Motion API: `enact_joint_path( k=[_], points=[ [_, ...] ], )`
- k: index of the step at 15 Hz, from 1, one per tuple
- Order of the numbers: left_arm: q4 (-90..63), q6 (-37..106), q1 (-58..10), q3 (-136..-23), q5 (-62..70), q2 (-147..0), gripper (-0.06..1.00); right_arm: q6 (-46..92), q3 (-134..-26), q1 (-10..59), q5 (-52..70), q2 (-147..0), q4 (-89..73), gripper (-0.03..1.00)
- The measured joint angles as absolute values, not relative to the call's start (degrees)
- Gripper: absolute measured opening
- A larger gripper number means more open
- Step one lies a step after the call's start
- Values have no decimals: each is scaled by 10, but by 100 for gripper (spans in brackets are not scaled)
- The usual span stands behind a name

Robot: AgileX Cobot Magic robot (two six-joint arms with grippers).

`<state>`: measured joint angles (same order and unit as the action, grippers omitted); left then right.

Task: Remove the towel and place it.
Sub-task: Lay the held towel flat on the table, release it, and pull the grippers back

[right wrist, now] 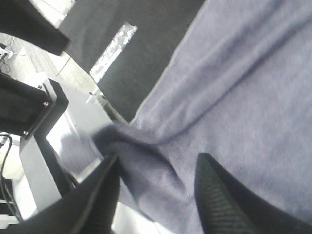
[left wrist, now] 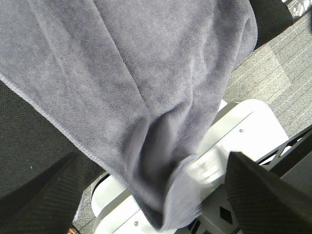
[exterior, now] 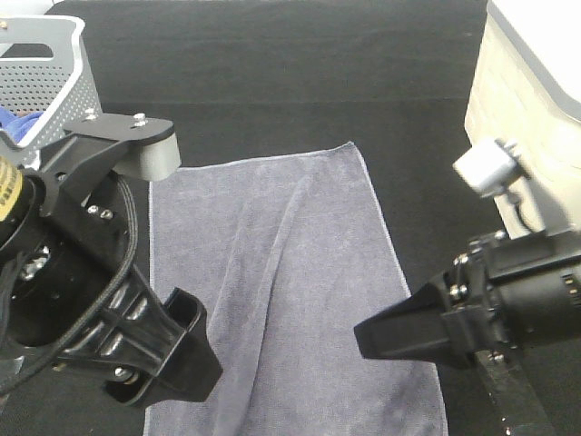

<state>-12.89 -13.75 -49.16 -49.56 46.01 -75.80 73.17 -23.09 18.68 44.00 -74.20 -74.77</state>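
The slate-grey towel [exterior: 281, 282] lies spread lengthwise on the black table, with a long soft crease down its middle. My left gripper [exterior: 192, 361] hovers at the towel's near left edge. In the left wrist view its fingers [left wrist: 44, 204] stand wide apart, open, with the towel's [left wrist: 146, 97] near end drooping over the table edge between them. My right gripper [exterior: 374, 336] sits at the towel's near right edge. In the right wrist view the towel's [right wrist: 243, 97] bunched corner lies between its fingers [right wrist: 219, 195], which stand apart without pinching the cloth.
A grey perforated basket [exterior: 64, 86] holding a bright blue cloth [exterior: 13, 120] stands at the back left. A cream-and-grey box [exterior: 531, 82] stands at the back right. Black table cover [exterior: 290, 73] stretches beyond the towel. White frame parts [left wrist: 243, 126] show below the table's near edge.
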Motion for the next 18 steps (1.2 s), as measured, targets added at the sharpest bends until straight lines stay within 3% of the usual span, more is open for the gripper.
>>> enact_joint_path(
  k=[7,10,12,13,15,18],
  points=[
    [-89,-151,-492,-496,472,-758,76,714,-262,187,426,-876,-760,43],
    [-34,-211,-492,-496,371,-758,75,650,-309,187,427,-877,-740,43],
    [38,-262,-491,-496,277,-759,65,551,-379,187,429,-878,-674,43],
    [38,-262,-491,-496,277,-759,65,551,-379,187,429,-878,-674,43],
    [78,-297,-459,-496,230,-759,59,445,-446,187,429,-878,-583,43],
    [88,-319,-354,-494,189,-760,58,296,-540,187,432,-878,-443,43]
  ],
)
